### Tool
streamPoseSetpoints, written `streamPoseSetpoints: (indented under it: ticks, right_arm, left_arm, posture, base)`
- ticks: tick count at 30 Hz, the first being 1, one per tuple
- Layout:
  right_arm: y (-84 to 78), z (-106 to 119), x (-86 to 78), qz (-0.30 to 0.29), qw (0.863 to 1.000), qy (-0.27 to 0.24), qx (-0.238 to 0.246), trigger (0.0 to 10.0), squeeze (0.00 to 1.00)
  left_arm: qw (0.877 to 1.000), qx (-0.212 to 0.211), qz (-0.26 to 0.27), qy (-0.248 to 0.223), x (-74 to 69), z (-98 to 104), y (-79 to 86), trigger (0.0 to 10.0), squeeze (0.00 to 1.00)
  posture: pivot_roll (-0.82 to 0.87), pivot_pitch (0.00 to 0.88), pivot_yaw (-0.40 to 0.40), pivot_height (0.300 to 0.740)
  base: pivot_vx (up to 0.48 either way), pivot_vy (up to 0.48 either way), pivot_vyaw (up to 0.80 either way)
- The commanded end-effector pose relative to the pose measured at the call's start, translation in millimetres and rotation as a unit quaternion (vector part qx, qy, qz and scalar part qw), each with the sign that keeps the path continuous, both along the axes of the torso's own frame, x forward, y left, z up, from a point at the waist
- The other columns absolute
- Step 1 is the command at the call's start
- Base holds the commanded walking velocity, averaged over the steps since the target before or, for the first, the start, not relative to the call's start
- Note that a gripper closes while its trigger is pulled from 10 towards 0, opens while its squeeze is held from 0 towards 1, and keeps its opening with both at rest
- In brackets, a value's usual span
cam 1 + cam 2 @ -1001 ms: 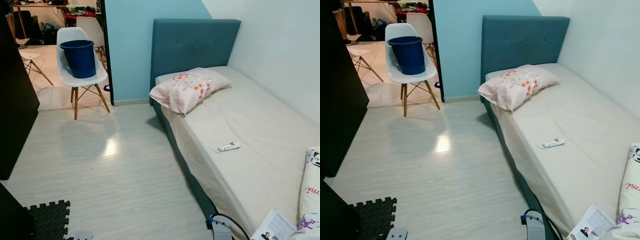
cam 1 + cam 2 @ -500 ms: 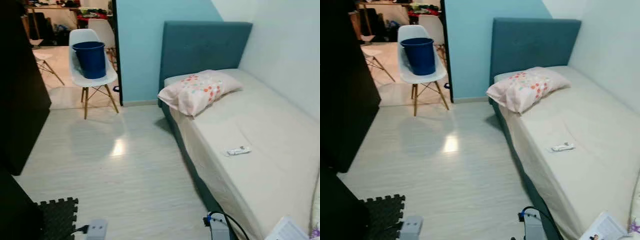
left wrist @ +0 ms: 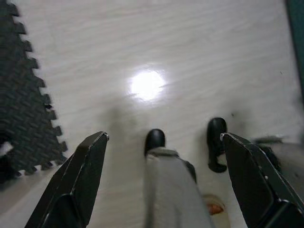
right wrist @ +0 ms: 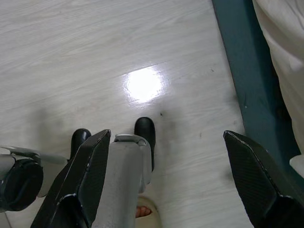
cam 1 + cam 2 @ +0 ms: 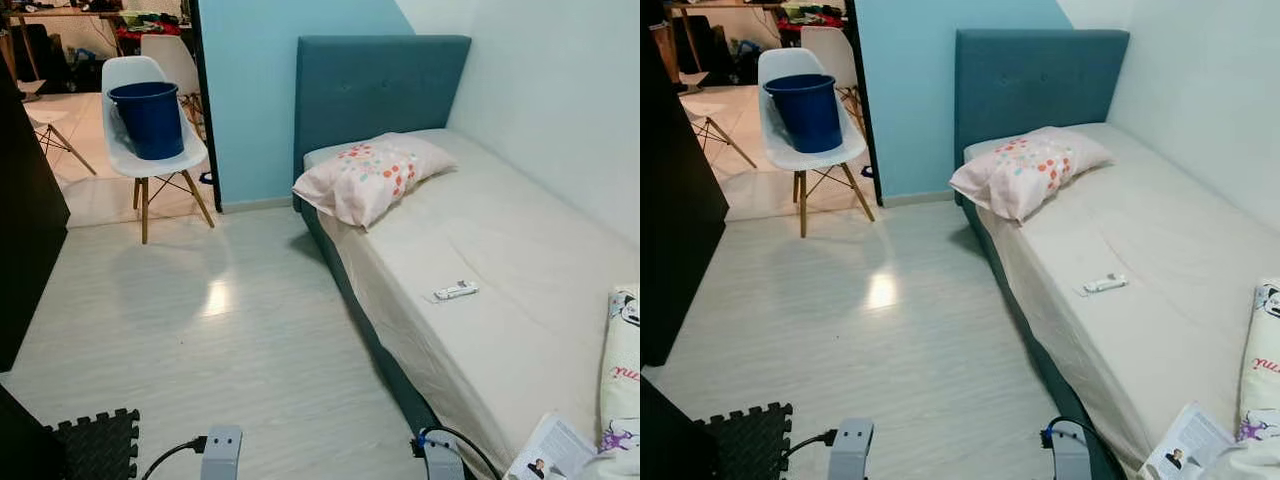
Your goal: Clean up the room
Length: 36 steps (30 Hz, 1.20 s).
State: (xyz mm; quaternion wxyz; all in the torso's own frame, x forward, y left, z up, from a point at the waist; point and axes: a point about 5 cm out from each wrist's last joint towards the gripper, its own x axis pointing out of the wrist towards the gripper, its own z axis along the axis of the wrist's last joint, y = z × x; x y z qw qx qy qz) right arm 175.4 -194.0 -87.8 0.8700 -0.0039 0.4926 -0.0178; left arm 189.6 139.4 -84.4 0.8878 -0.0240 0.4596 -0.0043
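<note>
A small white remote [image 5: 456, 291] lies on the beige bed [image 5: 520, 230], below a pink dotted pillow [image 5: 372, 173]. A magazine [image 5: 548, 455] and a white cartoon-print cushion [image 5: 622, 365] rest at the bed's near end. A blue bucket [image 5: 150, 118] stands on a white chair [image 5: 140, 165] by the doorway. Both arms hang low. My left gripper [image 3: 162, 137] is open above the pale wooden floor, holding nothing. My right gripper [image 4: 166, 134] is open too, over the floor beside the bed's teal base [image 4: 242, 80].
A teal headboard [image 5: 380, 85] stands against the blue wall. A dark wardrobe [image 5: 25, 240] lines the left side, and a black foam mat [image 5: 95, 445] lies near my feet. The floor between wardrobe and bed is open. More chairs and clutter stand beyond the doorway.
The whole view swung right and then back left, so the camera moved. My left wrist has risen a little into the bottom edge. Nothing on the bed has shifted.
</note>
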Motion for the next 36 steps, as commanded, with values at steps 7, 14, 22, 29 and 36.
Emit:
streamPoseSetpoints:
  ticks: [7, 14, 22, 29, 36]
  right_arm:
    - [-5.1, -4.7, -13.2, -0.018, 1.000, 0.009, 0.005, 10.0, 0.00]
    - [-4.2, -4.9, -14.0, -0.008, 1.000, 0.006, 0.013, 10.0, 0.00]
    - [-3.7, -4.0, -10.9, -0.010, 1.000, 0.007, 0.002, 10.0, 0.00]
    - [-5.2, -4.5, -12.0, -0.015, 1.000, 0.013, -0.003, 10.0, 0.00]
    - [-6.7, -5.2, -14.4, -0.014, 1.000, 0.017, -0.004, 10.0, 0.00]
  left_arm:
    - [1.000, 0.000, 0.006, -0.009, 1.8, 1.2, 3.0, 10.0, 0.00]
    - [0.999, -0.009, 0.006, -0.035, 14.8, 8.4, -6.4, 10.0, 0.00]
    - [0.999, -0.003, 0.023, -0.048, 12.7, 11.5, 48.9, 10.0, 0.00]
    - [0.998, -0.006, 0.019, -0.054, 12.8, 11.4, 44.8, 10.0, 0.00]
    - [0.998, -0.010, 0.013, -0.057, 14.0, 11.8, 41.1, 10.0, 0.00]
  posture:
    - [-0.09, 0.000, -0.040, 0.740]
    - [-0.09, 0.000, -0.039, 0.740]
    - [-0.09, 0.000, -0.041, 0.740]
    - [-0.09, 0.000, -0.044, 0.740]
    - [-0.09, 0.000, -0.043, 0.740]
  base:
    - [0.351, 0.000, 0.00]
    - [0.377, 0.000, 0.00]
    - [0.380, 0.000, 0.00]
    - [0.382, 0.000, -0.22]
    - [0.386, 0.000, -0.76]
